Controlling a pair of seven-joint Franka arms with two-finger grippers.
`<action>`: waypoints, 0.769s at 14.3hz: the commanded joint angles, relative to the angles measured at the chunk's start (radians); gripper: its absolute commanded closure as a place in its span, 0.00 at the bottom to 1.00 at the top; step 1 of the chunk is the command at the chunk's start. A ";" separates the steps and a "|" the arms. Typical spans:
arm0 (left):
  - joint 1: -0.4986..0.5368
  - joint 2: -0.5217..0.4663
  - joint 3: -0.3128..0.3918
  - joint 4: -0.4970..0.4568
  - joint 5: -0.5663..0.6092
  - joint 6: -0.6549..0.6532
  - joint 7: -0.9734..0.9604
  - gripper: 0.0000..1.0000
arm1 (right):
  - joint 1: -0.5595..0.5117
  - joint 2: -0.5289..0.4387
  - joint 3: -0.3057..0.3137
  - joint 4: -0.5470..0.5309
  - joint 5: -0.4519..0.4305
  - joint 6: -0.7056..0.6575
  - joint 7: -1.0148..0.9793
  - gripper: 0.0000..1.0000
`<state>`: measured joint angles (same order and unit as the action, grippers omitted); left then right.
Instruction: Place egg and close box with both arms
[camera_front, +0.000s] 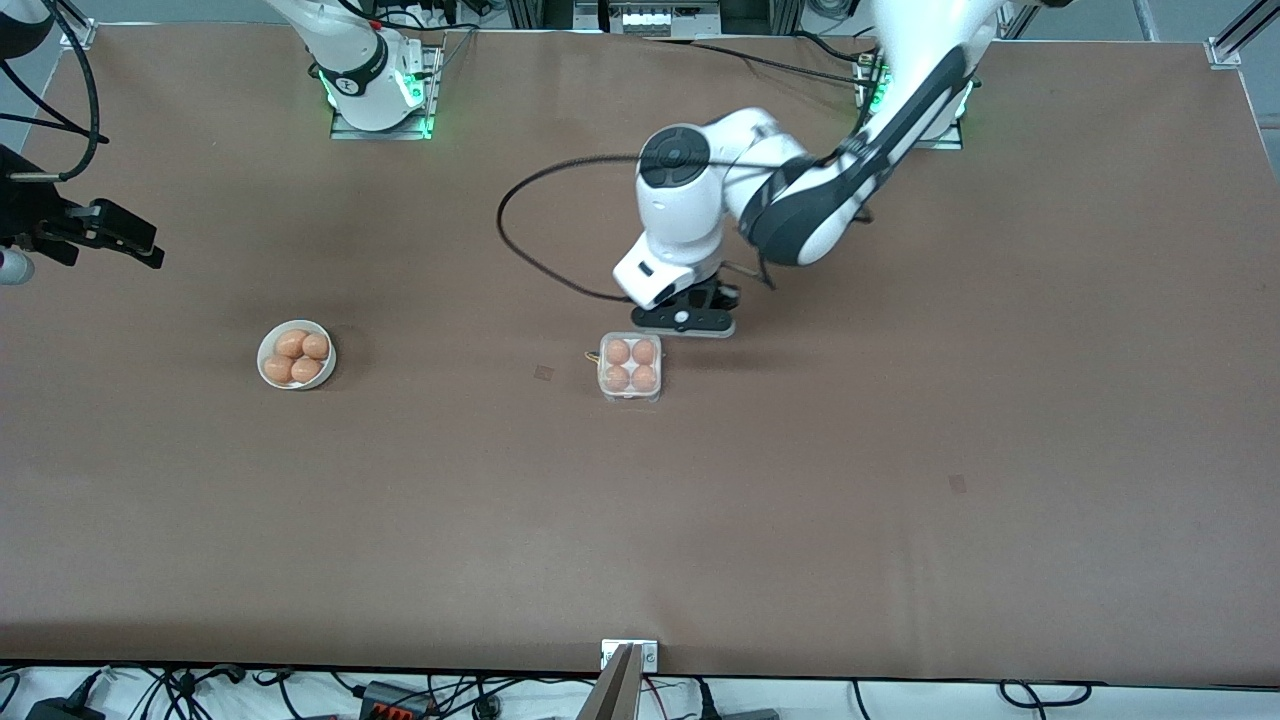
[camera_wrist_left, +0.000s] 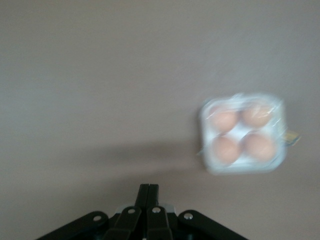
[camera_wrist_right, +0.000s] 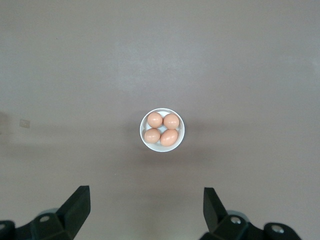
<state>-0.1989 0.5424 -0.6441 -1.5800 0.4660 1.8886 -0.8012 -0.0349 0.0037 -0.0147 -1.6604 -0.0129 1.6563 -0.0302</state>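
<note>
eggs fill all four wells of the box (camera_front: 630, 366), which sits near the middle of the brown tabletop (camera_front: 900, 480) with its clear lid down over them. left pincer (camera_front: 684, 318) hangs well above the tabletop beside the box, at the edge of the box farther from the front camera, its fingers (camera_wrist_left: 148, 192) clenched together on nothing; the left wrist view shows the box (camera_wrist_left: 243, 133) a little apart from the fingertips, touching nothing. right pincer (camera_front: 95, 232) waits up in the air over the right arm's end of the tabletop, its fingers (camera_wrist_right: 77, 205) spread wide and released, holding nothing. under its wrist camera stands a round white bowl (camera_wrist_right: 162, 130) with four more eggs (camera_wrist_right: 169, 137) in it; that bowl (camera_front: 296, 354) stands well apart from the box, toward the right arm's end.
</note>
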 joint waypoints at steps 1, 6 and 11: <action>0.223 -0.038 -0.167 0.056 -0.061 -0.245 0.270 0.99 | -0.010 -0.013 0.005 0.007 -0.012 -0.023 -0.014 0.00; 0.400 -0.039 -0.243 0.202 -0.084 -0.535 0.520 0.97 | -0.010 -0.014 0.007 0.007 -0.006 -0.012 -0.011 0.00; 0.564 -0.097 -0.244 0.264 -0.142 -0.597 0.536 0.00 | -0.010 -0.013 0.007 0.007 -0.004 -0.015 -0.011 0.00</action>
<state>0.2988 0.4833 -0.8710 -1.3287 0.3500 1.3154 -0.2882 -0.0354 0.0025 -0.0150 -1.6586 -0.0129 1.6551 -0.0304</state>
